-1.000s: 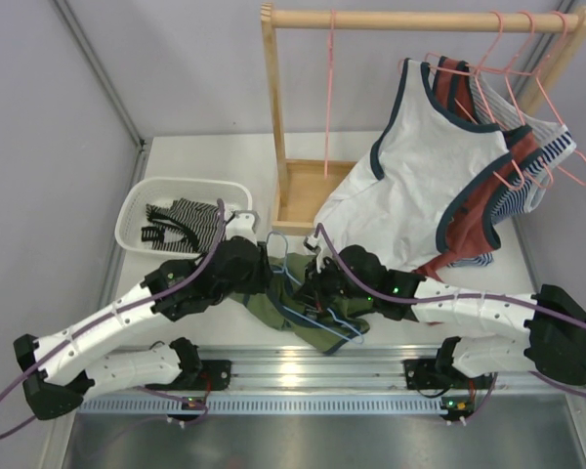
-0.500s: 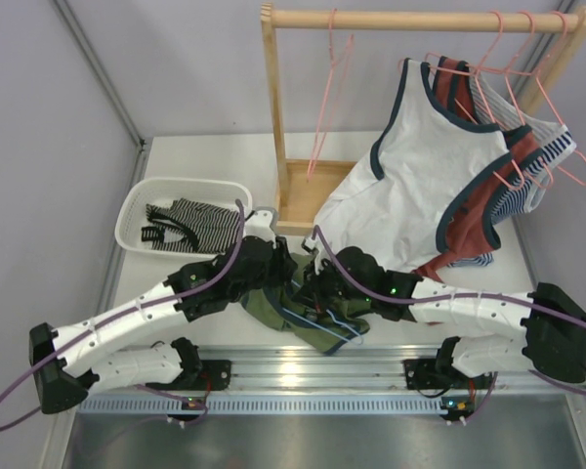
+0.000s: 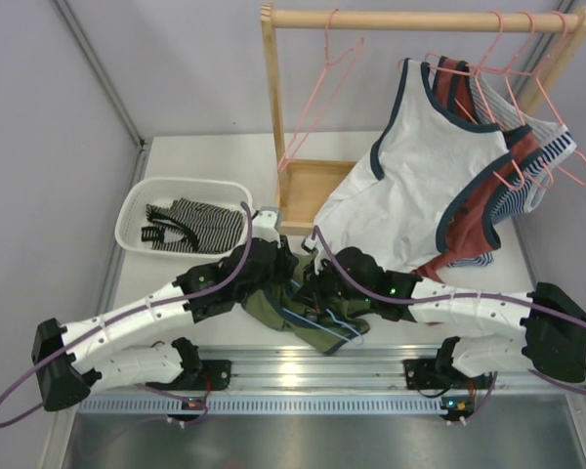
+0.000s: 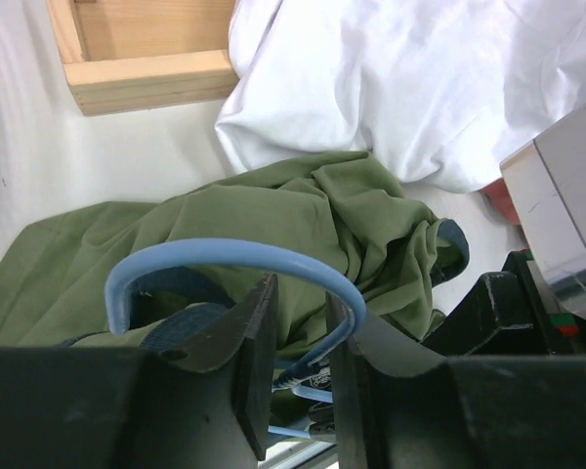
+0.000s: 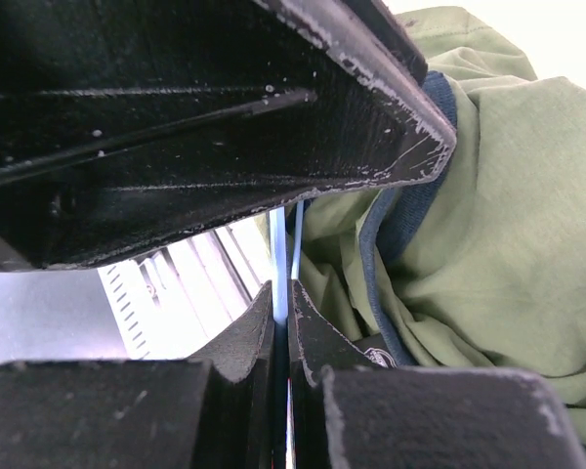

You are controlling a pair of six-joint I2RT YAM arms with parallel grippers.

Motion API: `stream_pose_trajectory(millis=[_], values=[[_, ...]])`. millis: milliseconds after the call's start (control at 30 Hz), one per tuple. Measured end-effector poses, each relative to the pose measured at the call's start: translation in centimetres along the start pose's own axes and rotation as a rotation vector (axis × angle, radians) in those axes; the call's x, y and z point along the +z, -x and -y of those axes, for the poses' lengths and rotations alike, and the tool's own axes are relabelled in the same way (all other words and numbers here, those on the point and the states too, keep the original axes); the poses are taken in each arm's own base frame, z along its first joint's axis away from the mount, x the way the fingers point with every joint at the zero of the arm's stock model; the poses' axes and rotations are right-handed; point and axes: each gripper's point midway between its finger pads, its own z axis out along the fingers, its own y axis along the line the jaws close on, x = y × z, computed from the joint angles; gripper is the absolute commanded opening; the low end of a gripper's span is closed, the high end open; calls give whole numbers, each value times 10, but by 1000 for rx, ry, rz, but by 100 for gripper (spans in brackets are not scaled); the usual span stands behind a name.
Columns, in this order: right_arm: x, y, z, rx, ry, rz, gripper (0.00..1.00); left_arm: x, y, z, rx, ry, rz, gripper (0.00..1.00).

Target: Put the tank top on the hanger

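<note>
My right fingers (image 5: 242, 344) pinch the hanger (image 4: 225, 256) wire, my left fingers (image 4: 250, 363) stand part-open astride its hook, and the tank top (image 4: 273, 210) lies bunched on the surface (image 4: 39, 171) beneath, so closing askew could lose the hook or snag cloth

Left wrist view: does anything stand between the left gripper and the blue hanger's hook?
Nothing visible does. The hook of the hanger passes through the gap between the open fingers of the left gripper. The tank top lies bunched behind it.
</note>
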Motion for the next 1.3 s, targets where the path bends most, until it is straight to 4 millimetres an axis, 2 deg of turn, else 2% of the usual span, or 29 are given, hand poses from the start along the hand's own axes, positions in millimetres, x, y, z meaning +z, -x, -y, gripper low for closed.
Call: stream_pose_trajectory(millis=[67,300,333,367,400,500,533,567,633,667,733,767,833,933,1100,1167,1233,1300], values=[[0,0,1,-2,-3,0,0,1,0,0,3,-1,0,26],[0,-1,3,-6,-15,-1,0,2,-2,-1,26,-1,2,24],[0,0,3,-6,-16,0,0,2,-2,-1,27,-2,4,20],[0,0,3,-6,-18,0,0,2,-1,-2,34,1,6,9],[0,0,3,-7,-18,2,0,3,-2,-3,40,6,6,2],[0,-2,4,-6,-27,-6,0,3,-5,-9,83,22,-2,0],[0,-3,4,-7,-30,-10,3,3,-6,-9,91,21,-4,0],[0,-3,4,-8,-33,-11,16,3,-6,-9,98,19,-4,0],[0,-1,5,-5,-45,-6,29,3,-8,-10,113,20,-6,0],[-1,3,5,-4,-56,1,39,4,-8,-11,113,20,-7,0],[-3,8,8,0,-82,13,49,4,-8,-11,114,19,-4,0],[-5,9,9,3,-95,16,57,4,-7,-10,115,17,-1,0],[-17,10,15,21,-141,21,63,5,-6,-9,120,13,4,0],[-35,16,20,46,-191,49,63,4,-6,-10,128,13,5,0],[-77,28,28,148,-288,136,65,4,-8,-13,139,18,4,0],[-95,31,32,211,-329,174,61,3,-7,-14,142,20,10,0],[-109,24,39,266,-369,188,56,2,-5,-15,145,22,17,0],[-119,8,47,321,-409,161,51,0,-3,-15,147,23,27,0]])
